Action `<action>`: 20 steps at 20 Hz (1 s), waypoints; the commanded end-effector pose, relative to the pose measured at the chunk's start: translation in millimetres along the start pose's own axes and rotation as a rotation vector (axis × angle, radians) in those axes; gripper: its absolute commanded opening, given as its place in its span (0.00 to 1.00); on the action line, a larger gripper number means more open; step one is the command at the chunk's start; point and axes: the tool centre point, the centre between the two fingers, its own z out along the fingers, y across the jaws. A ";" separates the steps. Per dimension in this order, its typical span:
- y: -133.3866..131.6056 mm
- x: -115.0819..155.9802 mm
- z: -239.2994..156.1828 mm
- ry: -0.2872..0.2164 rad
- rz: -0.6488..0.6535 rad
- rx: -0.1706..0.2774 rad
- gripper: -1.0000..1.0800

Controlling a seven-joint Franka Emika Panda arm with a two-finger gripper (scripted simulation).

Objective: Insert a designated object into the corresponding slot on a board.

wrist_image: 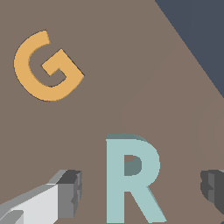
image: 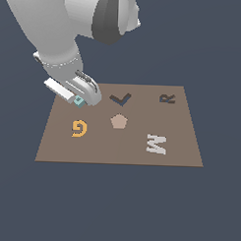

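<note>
The arm hung low over the board's point(image: 119, 152) far-left corner, as the exterior view had it. The gripper point(image: 83, 99) sat right down at the surface there, w/ a bit of teal poking out under it: that was the R piece point(image: 79, 101), mostly hidden by the hand in that view.

In the wrist view the teal R point(wrist_image: 131, 177) lay flat on the brown board point(wrist_image: 131, 57), btwn the two fingers point(wrist_image: 70, 192). One pad stood off one side of the letter, the other dark pad off the other side. Both had a clear strip of board showing btwn pad and letter, so the jaws were spread wide & not touching the piece. Nothing was held.

The orange G point(image: 79, 128) lay on the left part of the board, just nearer than the gripper; in the wrist view the G point(wrist_image: 46, 65) was near the R but apart from it.

The dark R slot point(image: 167, 98) was at the far right of the board, well apart from the piece. Btwn them, far-centre, was the dark tick mark point(image: 120, 99), w/ the tan pentagon point(image: 119, 121) just nearer than it. The whitish M point(image: 156, 144) lay near-right.
</note>
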 end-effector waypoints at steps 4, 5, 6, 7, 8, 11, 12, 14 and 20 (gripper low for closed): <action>-2.1 0.0 -0.8 0.000 -0.006 0.001 0.96; -2.1 0.0 0.1 0.000 -0.006 0.001 0.96; -2.4 -0.1 1.7 0.000 -0.006 0.001 0.96; -2.3 0.0 4.0 0.000 -0.006 0.001 0.96; -2.6 -0.1 6.9 0.000 -0.007 0.001 0.96; -3.0 -0.3 15.4 0.000 -0.008 0.001 0.96; -2.9 -0.3 17.0 0.000 -0.008 0.001 0.96; -3.2 -0.5 18.3 0.000 -0.009 0.001 0.96; -3.2 -0.5 18.3 0.000 -0.009 0.001 0.00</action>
